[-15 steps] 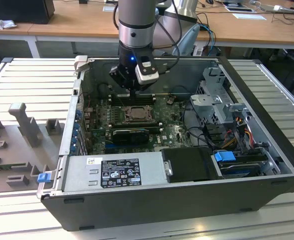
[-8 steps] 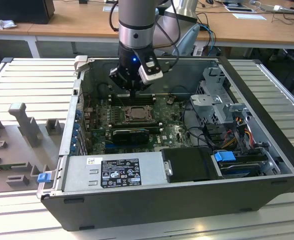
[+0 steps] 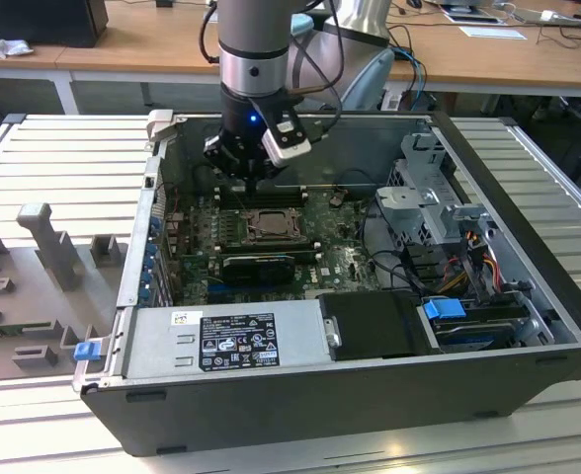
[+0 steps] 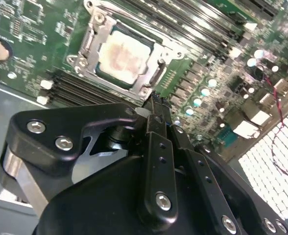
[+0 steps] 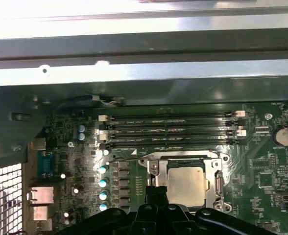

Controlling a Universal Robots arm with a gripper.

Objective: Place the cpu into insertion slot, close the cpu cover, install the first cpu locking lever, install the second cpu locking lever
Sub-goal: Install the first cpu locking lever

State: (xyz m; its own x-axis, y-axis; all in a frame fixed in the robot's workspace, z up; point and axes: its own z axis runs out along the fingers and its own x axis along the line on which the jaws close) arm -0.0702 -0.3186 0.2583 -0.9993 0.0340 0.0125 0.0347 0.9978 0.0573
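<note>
While the gripper (image 3: 254, 168) hangs over the insertion slot (image 3: 268, 225) in the exterior view, the second wrist view shows the cpu (image 4: 122, 54) seated there, with the fingers (image 4: 156, 132) pressed together and empty. First wrist view: a slipping tip could gouge the capacitors (image 5: 103, 182).

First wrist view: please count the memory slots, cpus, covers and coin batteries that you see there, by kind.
memory slots: 4
cpu: 1
cover: 1
coin battery: 1
Total: 7
</note>
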